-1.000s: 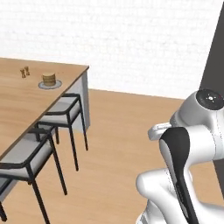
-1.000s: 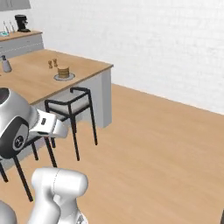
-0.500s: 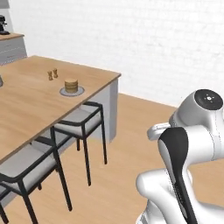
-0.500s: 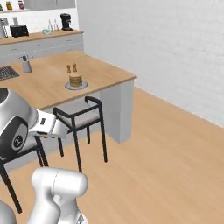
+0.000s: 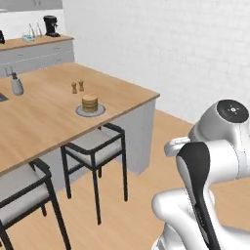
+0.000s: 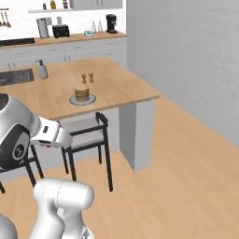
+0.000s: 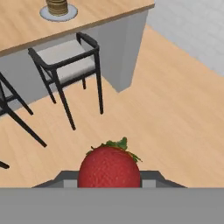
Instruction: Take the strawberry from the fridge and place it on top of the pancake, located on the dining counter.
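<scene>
Strawberry [image 7: 109,168] is sitting clasped in the hand [image 7: 109,180], apparently between its fingertips, above the wooden floor [image 7: 166,113]. Pancake [image 5: 90,103] is resting on its plate [image 5: 79,112] on the worktop [image 5: 44,117], beyond a stool [image 7: 68,59].

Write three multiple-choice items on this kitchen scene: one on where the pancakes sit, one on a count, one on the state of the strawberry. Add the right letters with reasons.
1. Where is the stack of pancakes?
A. on a plate on the wooden counter
B. on a stool
C. on the floor

2. How many small shakers stand behind the plate?
A. none
B. two
C. five

3. What is the state of the strawberry?
A. resting on the pancakes
B. lying on the floor
C. carried between the fingers

Answers: 1 A, the plate rests on the counter top. 2 B, a pair stands side by side. 3 C, the hand view shows it up close, above the floor.
</scene>
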### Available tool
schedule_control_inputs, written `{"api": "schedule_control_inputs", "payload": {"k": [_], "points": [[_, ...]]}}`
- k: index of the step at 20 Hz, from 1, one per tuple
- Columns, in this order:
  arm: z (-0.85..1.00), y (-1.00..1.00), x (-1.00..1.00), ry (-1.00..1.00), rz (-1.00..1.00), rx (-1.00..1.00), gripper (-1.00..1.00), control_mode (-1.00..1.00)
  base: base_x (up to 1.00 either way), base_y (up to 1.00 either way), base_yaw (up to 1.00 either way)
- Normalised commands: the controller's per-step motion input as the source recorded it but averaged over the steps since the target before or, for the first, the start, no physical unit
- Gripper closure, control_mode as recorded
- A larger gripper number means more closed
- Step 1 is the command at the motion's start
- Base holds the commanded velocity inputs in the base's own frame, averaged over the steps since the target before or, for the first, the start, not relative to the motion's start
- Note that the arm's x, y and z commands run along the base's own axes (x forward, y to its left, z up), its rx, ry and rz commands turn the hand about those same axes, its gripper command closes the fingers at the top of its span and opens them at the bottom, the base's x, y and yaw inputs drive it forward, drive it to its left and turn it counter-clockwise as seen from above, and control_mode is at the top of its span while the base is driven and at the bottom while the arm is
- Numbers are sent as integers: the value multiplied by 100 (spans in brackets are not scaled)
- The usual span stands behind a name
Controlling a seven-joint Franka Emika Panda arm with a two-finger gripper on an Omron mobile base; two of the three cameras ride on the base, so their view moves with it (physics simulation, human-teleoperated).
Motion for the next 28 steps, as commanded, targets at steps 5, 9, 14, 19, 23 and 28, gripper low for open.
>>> {"api": "schedule_control_inputs", "payload": {"k": [5, 9, 14, 19, 23, 28], "points": [[0, 0, 0, 0, 0, 0, 100, 100, 94, -41, 49], [0, 0, 0, 0, 0, 0, 100, 100, 94, -14, 63], [0, 0, 0, 0, 0, 0, 100, 100, 89, -13, 59], [0, 0, 0, 0, 0, 0, 100, 100, 63, -48, 36], [0, 0, 0, 0, 0, 0, 100, 100, 4, -90, 17], [0, 0, 0, 0, 0, 0, 100, 100, 19, -62, 8]]}}
